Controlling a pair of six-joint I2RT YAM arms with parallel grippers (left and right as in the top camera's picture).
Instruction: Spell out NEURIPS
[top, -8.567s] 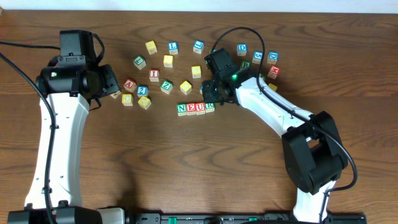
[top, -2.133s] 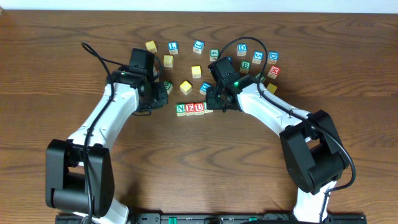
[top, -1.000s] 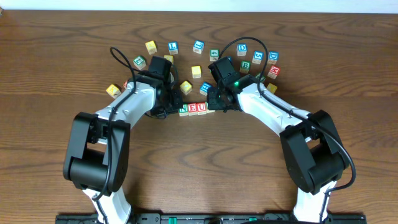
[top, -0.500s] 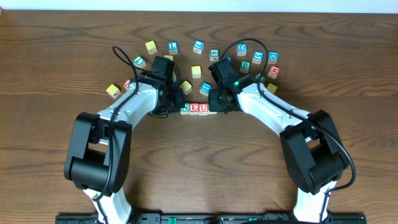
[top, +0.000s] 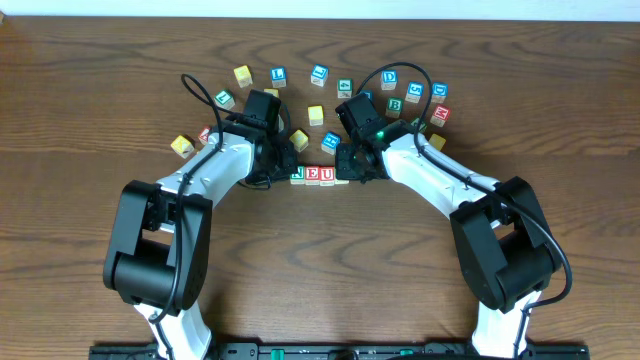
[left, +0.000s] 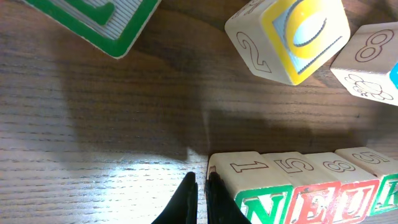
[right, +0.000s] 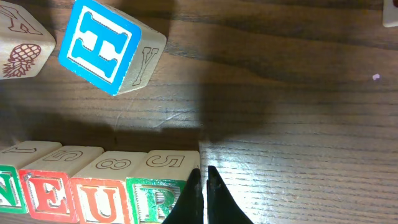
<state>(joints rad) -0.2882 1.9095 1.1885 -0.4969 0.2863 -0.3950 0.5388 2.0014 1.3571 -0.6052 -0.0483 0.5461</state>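
Note:
A row of wooden cubes lies mid-table: green N (top: 298, 175), red E (top: 312, 175), red U (top: 326, 175), with the green R (right: 158, 196) at its right end. My left gripper (top: 286, 168) is shut and empty, its fingertips (left: 213, 182) resting against the N cube's (left: 267, 205) left side. My right gripper (top: 351, 170) is also shut and empty, its tips (right: 194, 175) touching the R cube's right side. The two grippers bracket the row from both ends. Among the loose cubes I cannot tell which carry I, P and S.
Loose cubes lie scattered behind the row: a blue H cube (right: 102, 46), a yellow-faced cube marked 2 (left: 292, 37), a yellow one (top: 316, 115), a cluster at the back right (top: 415, 95), and one at the left (top: 181, 146). Both arms reach in from the front.
My left gripper moved in from the far left to the N end of the row, then stayed still. The right gripper has held its place at the R end.

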